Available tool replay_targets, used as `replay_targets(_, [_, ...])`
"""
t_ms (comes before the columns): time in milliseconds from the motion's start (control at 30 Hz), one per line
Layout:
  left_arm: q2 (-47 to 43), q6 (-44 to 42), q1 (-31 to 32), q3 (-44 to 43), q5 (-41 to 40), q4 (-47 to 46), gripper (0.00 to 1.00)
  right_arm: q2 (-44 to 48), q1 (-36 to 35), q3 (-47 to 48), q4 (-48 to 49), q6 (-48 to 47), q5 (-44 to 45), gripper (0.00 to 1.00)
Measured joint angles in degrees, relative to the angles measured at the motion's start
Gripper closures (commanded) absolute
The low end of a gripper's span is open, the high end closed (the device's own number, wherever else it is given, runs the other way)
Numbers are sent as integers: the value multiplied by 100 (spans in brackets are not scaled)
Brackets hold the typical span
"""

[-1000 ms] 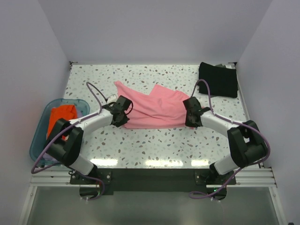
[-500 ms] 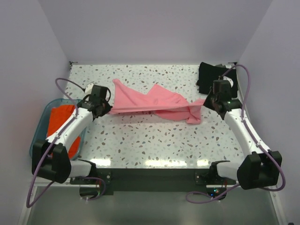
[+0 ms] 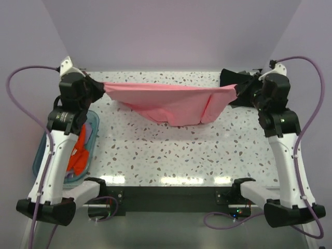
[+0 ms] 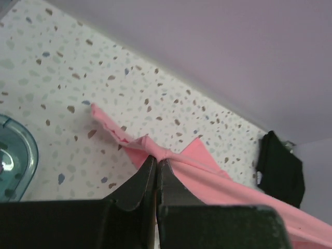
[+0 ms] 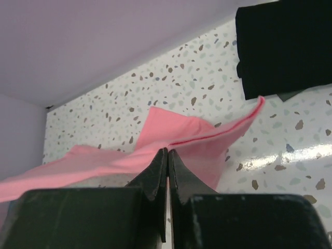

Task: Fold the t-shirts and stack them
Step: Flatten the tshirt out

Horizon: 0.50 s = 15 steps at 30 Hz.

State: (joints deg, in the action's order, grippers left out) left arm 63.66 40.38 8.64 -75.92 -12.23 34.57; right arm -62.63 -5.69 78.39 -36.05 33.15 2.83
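Above the speckled surface (image 3: pixel 171 150), I hold the salmon-pink t-shirt (image 3: pixel 171 101) stretched between my two pincers. My left pincer (image 3: pixel 101 89) is pressed together on a bunched corner of the cloth, over the far-left part of the surface. My right pincer (image 3: pixel 239 91) is pinching the opposite corner over the far-right part. The shirt's upper edge runs nearly taut from one to the other, and its middle sags in a loose fold; I cannot tell whether the lowest part touches the surface. The black t-shirt (image 5: pixel 282 46) lies folded in the far-right corner, beside my right pincer. Off the left edge, under my left arm, sits a translucent blue tub (image 3: pixel 39 155) with orange cloth (image 3: pixel 80 150) in it.
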Motion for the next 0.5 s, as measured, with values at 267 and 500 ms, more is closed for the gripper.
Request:
replay_targets(267, [-955,-195,0,-1364,243,350,100,844,2,1558,-769,-177,-4,100])
replay_targets(500, [-577,-201,0,-2238,367,345,100,404,9,2981,-903,-544,-293,100])
